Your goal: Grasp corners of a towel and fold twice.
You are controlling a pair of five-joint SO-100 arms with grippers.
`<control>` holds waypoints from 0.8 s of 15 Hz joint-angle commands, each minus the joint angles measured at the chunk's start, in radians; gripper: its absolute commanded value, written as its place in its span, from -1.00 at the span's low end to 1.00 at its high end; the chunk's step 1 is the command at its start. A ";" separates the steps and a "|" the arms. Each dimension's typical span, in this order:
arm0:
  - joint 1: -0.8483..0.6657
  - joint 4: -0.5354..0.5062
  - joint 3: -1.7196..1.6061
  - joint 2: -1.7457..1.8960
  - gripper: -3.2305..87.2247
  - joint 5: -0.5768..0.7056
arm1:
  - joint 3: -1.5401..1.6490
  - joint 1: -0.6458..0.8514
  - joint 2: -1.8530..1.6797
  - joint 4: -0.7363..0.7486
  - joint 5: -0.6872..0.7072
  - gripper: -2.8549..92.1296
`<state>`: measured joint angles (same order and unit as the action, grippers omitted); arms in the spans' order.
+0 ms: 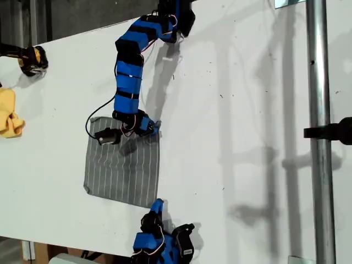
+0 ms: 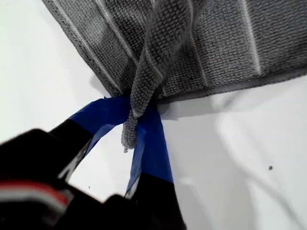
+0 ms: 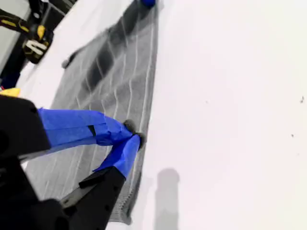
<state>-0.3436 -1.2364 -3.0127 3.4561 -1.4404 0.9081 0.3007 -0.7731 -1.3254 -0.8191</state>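
A yellow cloth (image 1: 8, 118) sits at the bench's (image 1: 247, 137) edge on the exterior view's left. The towel (image 1: 124, 170) lies flat near the bench's lower edge in that view. My first gripper (image 2: 130, 129) is clamped on the towel's upper corner (image 2: 144, 86) on the exterior view's right, and the cloth there is pulled into a raised ridge. My second gripper (image 3: 132, 136) has its tips pressed together on the towel's lower corner on that same side
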 commanded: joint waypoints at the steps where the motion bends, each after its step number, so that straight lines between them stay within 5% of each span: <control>1: -0.037 -0.017 0.181 -0.120 -0.98 0.006 | -0.014 -0.015 -0.018 0.009 -0.008 -0.94; 12: -0.308 -0.173 0.779 -1.000 -0.98 0.279 | 0.008 -0.032 -0.072 0.015 -0.009 -0.94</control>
<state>-0.6075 -1.3975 -2.3132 2.5004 -1.1934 0.9158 0.2869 -0.7839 -1.3177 -0.8191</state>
